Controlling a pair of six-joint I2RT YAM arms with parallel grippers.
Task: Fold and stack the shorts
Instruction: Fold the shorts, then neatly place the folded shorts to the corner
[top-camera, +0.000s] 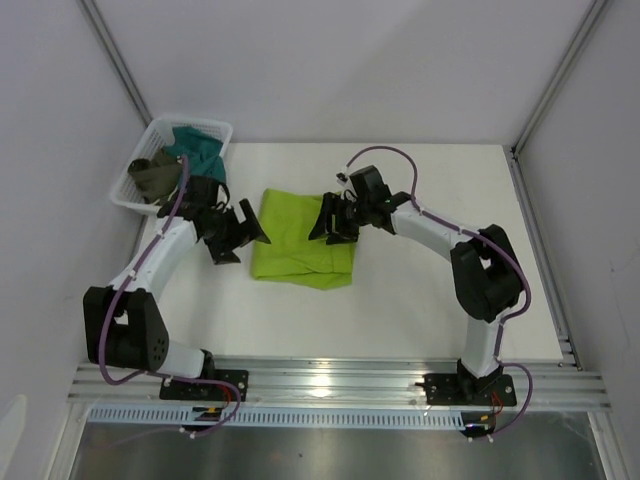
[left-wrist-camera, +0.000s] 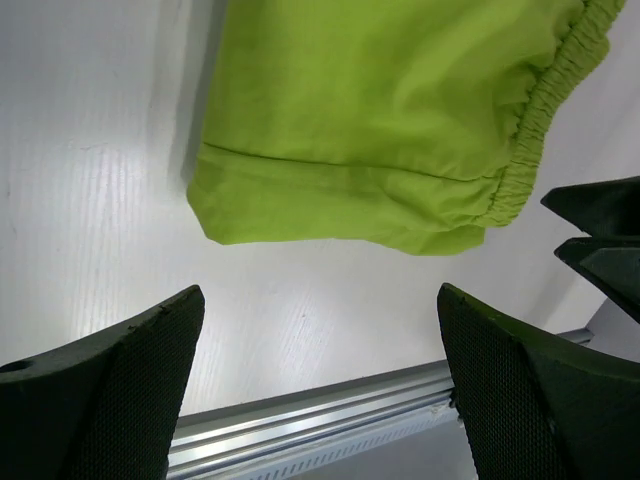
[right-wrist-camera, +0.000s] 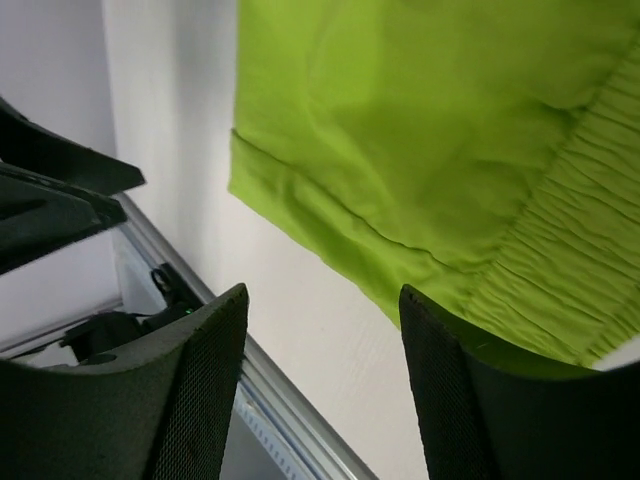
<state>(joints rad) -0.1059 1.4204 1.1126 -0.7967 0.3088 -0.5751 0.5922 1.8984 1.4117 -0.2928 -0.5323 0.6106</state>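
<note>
The lime-green shorts (top-camera: 303, 240) lie folded flat on the white table, between my two grippers. My left gripper (top-camera: 243, 232) is open and empty, just left of the shorts' left edge; in the left wrist view the shorts (left-wrist-camera: 380, 120) fill the top, with the elastic waistband at the right. My right gripper (top-camera: 327, 222) is open and empty, hovering over the shorts' upper right part; the right wrist view shows the shorts (right-wrist-camera: 440, 130) with a hem at the left and gathered waistband at the right. Drawstring and logo are hidden.
A white basket (top-camera: 137, 181) at the back left holds a teal cloth (top-camera: 203, 150) and an olive-brown cloth (top-camera: 157, 176). An aluminium rail (top-camera: 330, 375) runs along the table's near edge. Grey walls stand on both sides and behind.
</note>
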